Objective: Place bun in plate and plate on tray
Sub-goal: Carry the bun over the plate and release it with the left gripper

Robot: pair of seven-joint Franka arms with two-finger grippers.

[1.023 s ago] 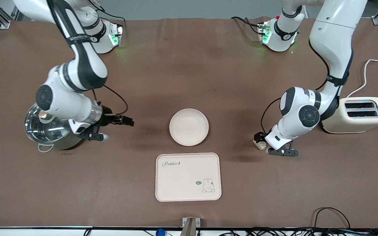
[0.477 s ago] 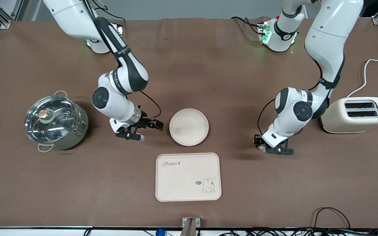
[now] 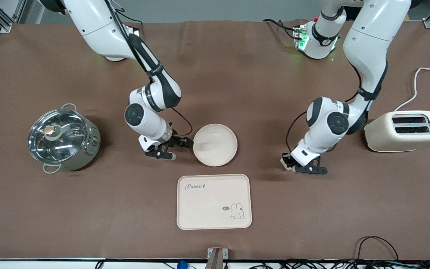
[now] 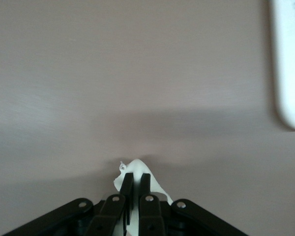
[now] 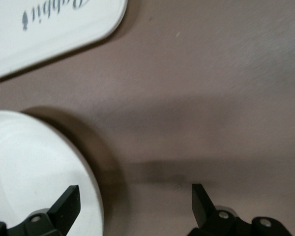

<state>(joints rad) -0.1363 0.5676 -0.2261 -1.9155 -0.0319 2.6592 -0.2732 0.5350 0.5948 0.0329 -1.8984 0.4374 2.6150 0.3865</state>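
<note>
The round cream-white plate (image 3: pixel 215 145) sits mid-table, with the cream "Rabbit" tray (image 3: pixel 214 201) nearer the camera. My right gripper (image 3: pixel 183 148) is open at the plate's rim on the right arm's side. In the right wrist view (image 5: pixel 135 204) one finger is over the plate's rim (image 5: pixel 34 167) and the other over bare table; the tray (image 5: pixel 49 29) also shows there. My left gripper (image 3: pixel 287 163) is low over the table toward the left arm's end, shut on the bun (image 3: pixel 283 163). The bun (image 4: pixel 137 169) shows white between the closed fingers in the left wrist view.
A steel pot with a glass lid (image 3: pixel 64 140) stands toward the right arm's end. A cream toaster (image 3: pixel 403 130) with its white cable stands toward the left arm's end. A cream corner, likely the tray (image 4: pixel 290 64), shows in the left wrist view.
My right arm has swung from over the pot across to the plate's rim, gripper open. My left gripper has moved a little toward the plate and closed on the bun.
</note>
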